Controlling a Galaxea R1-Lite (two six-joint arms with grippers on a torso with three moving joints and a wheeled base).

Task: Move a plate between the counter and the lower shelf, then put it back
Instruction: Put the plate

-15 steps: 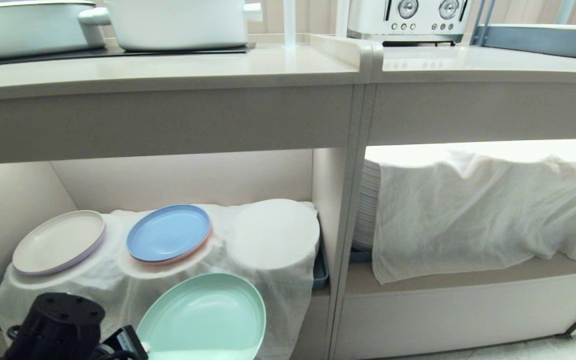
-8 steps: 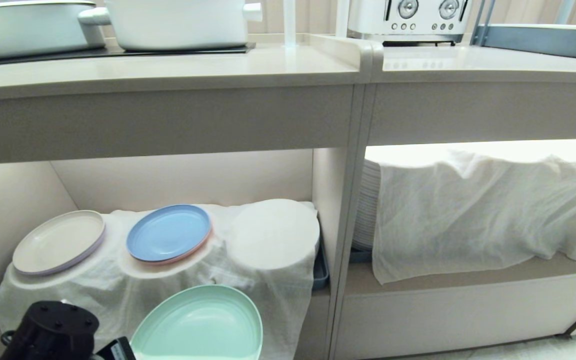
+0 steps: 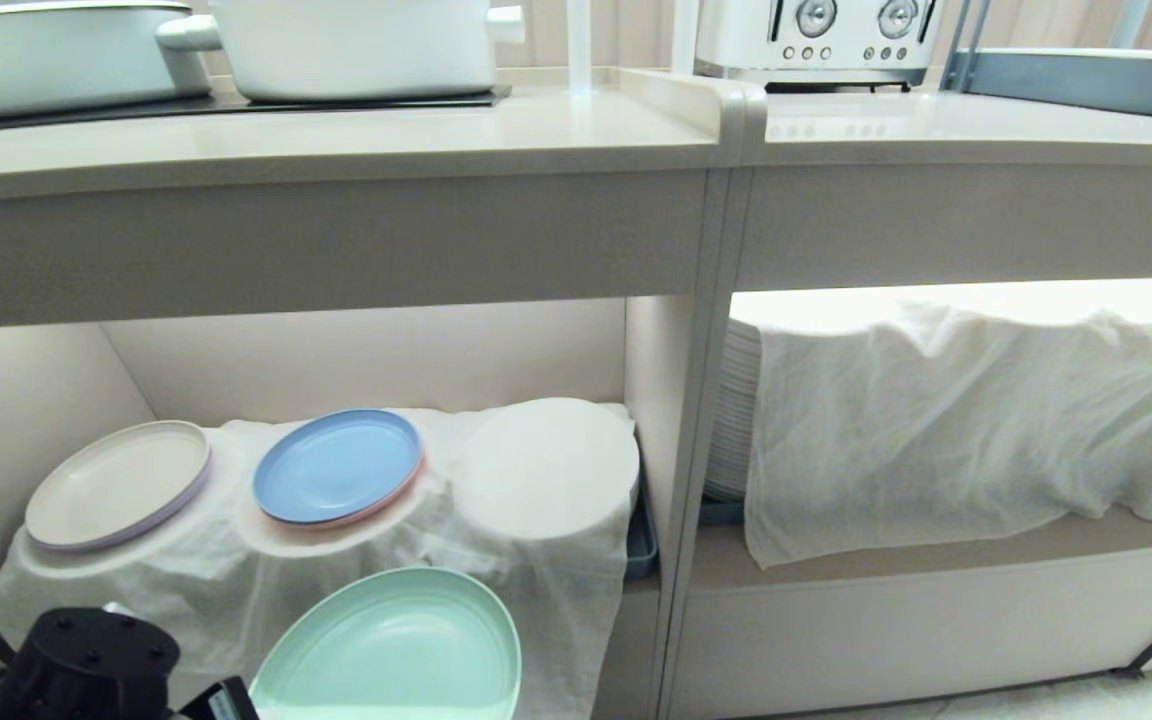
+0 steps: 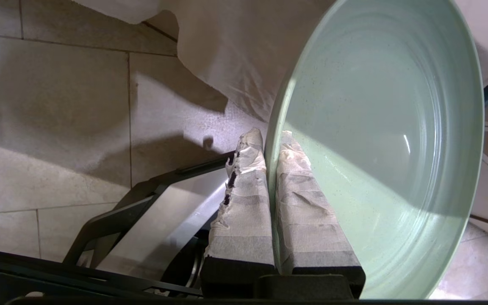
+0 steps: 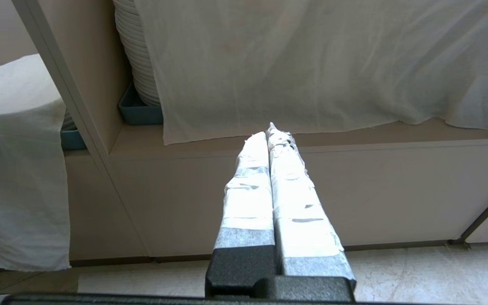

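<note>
left gripper (image 4: 271,142) low at front, taped fingers (image 4: 244,199) pinched together on rim of mint-green plate (image 4: 392,140), right gripper (image 5: 271,131) parked, taped fingers pressed together, empty

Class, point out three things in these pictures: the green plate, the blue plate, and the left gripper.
green plate (image 3: 396,650), head view, on its inner face.
blue plate (image 3: 336,465), head view, on the middle of its face.
left gripper (image 4: 269,140), left wrist view, at the fingertips pinching the green plate's rim.

Black gripper (image 4: 269,140), white-taped fingers (image 4: 244,203)
</note>
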